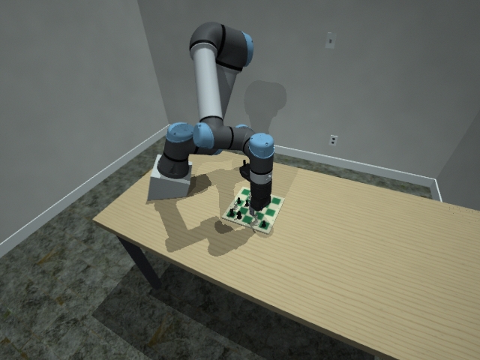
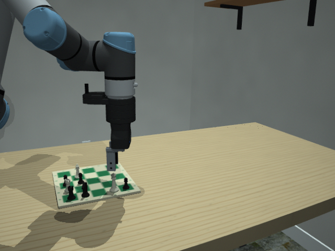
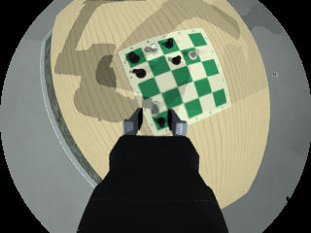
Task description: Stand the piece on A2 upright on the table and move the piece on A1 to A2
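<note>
A small green and cream chessboard (image 1: pixel 276 202) (image 2: pixel 97 199) (image 3: pixel 208 91) lies on the wooden table. A tall white piece (image 1: pixel 254 220) (image 2: pixel 113 183) (image 3: pixel 150 105) and a black pawn (image 1: pixel 263 223) (image 2: pixel 125 183) (image 3: pixel 159 120) stand upright by one corner of the board. My gripper (image 1: pixel 252 212) (image 2: pixel 110 167) (image 3: pixel 155 115) is open and empty. It points straight down and hangs a little above the board, near these two pieces. In the wrist view the black pawn shows between the fingertips. I cannot read the square labels.
Several more black and white pieces (image 2: pixel 80 179) (image 3: pixel 170 45) stand upright at the board's other end. The arm's grey base block (image 1: pixel 169 184) sits at the table's back left. The table (image 1: pixel 349 240) stretches far to the right.
</note>
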`<state>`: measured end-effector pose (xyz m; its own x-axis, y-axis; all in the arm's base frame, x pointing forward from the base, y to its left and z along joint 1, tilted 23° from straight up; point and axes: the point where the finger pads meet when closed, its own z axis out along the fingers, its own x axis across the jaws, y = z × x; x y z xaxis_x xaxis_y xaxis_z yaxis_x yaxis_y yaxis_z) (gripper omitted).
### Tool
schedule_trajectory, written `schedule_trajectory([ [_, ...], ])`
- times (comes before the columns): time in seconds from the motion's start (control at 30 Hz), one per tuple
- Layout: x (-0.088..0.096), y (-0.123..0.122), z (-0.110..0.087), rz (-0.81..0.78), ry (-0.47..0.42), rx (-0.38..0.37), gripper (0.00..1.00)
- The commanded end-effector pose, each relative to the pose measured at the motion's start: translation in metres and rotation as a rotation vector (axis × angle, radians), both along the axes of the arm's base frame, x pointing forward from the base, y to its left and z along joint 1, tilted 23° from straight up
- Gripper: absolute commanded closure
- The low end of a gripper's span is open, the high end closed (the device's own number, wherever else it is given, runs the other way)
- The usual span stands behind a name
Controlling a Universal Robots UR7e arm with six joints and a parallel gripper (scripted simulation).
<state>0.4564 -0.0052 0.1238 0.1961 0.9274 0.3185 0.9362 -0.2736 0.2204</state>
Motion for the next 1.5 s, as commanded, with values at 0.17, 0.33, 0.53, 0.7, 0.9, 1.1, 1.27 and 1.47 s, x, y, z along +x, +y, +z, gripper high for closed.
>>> schedule_trajectory([
  [0.17, 0.0030, 0.0017, -0.0069, 0.000, -0.002, -0.001, 0.21],
  [0.33, 0.0033, 0.0020, -0.0080, 0.000, -0.002, -0.001, 0.21],
  [0.53, 0.0034, 0.0021, -0.0081, 0.000, -0.002, -0.001, 0.21],
  [0.7, 0.0034, 0.0021, -0.0081, 0.000, -0.002, -0.001, 0.21],
  [0.9, 0.0034, 0.0021, -0.0081, 0.000, -0.002, -0.001, 0.21],
  [1.1, 0.0034, 0.0021, -0.0081, 0.000, -0.002, -0.001, 0.21],
  [1.27, 0.0034, 0.0021, -0.0081, 0.000, -0.002, -0.001, 0.21],
  [1.47, 0.0034, 0.0021, -0.0081, 0.000, -0.002, -0.001, 0.21],
])
